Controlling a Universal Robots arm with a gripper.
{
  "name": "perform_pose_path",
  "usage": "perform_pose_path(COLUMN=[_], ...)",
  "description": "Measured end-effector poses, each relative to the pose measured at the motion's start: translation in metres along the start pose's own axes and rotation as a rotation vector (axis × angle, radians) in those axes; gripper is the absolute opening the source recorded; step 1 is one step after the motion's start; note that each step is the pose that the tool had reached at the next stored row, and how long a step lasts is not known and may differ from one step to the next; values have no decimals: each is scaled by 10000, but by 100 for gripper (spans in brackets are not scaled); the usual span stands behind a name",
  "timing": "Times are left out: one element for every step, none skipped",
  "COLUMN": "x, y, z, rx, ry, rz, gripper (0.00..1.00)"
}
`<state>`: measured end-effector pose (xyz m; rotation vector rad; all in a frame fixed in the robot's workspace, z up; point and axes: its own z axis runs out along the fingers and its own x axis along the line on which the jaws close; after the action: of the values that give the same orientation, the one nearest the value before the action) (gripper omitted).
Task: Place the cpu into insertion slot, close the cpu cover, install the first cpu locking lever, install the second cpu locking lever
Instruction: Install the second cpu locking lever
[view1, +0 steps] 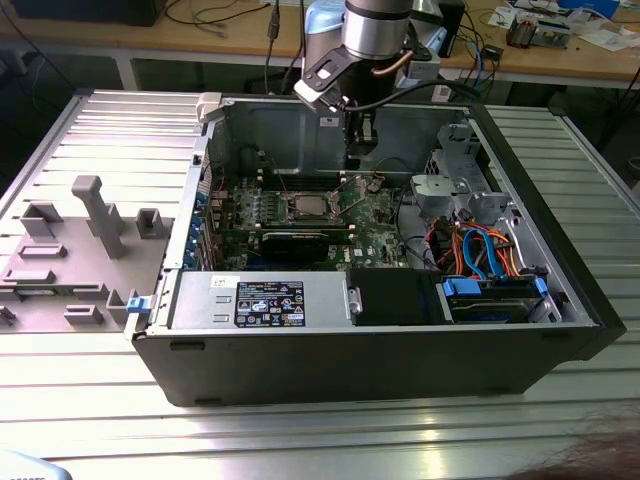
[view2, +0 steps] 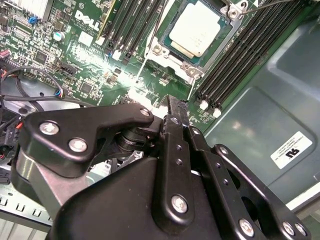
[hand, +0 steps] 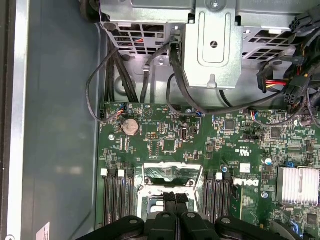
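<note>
The cpu (view2: 194, 27) lies flat in the insertion slot (view2: 172, 60) on the green board, its dull silver top showing. The thin silver cpu cover (view2: 226, 37) stands open beside it. A thin wire lever (view2: 265, 5) runs past the socket's corner. In the exterior view the cpu (view1: 305, 207) sits mid-board inside the open computer case. My gripper (hand: 175, 197) hovers above the board beside the socket, its black fingers (hand: 167, 200) pressed together with nothing between them. The gripper (view1: 358, 150) hangs near the case's back wall.
Long black memory slots (view2: 235, 60) flank the socket. A black graphics card (view1: 295, 240) lies in front of it. A metal drive cage (hand: 215, 45) with dark cables (hand: 120, 80), a heat sink (hand: 297, 185) and a grey fixture plate (view1: 90, 240) left of the case are near.
</note>
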<state>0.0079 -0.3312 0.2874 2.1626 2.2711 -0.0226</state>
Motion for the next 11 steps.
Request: perform_pose_path(x=[0, 0, 0, -1, -1, -1, -1, -1, -1, -1, -2], y=[4, 6, 9, 11, 15, 18, 22, 25, 28, 31, 35], z=[0, 0, 0, 0, 0, 0, 0, 0, 0, 0, -1], rx=[0, 0, 0, 0, 0, 0, 0, 0, 0, 0, 0], ry=[-1, 0, 0, 0, 0, 0, 0, 0, 0, -1, -1], rz=[-2, -1, 0, 0, 0, 0, 0, 0, 0, 1, 0], gripper=[11, 11, 11, 11, 11, 11, 11, 11, 11, 11, 11])
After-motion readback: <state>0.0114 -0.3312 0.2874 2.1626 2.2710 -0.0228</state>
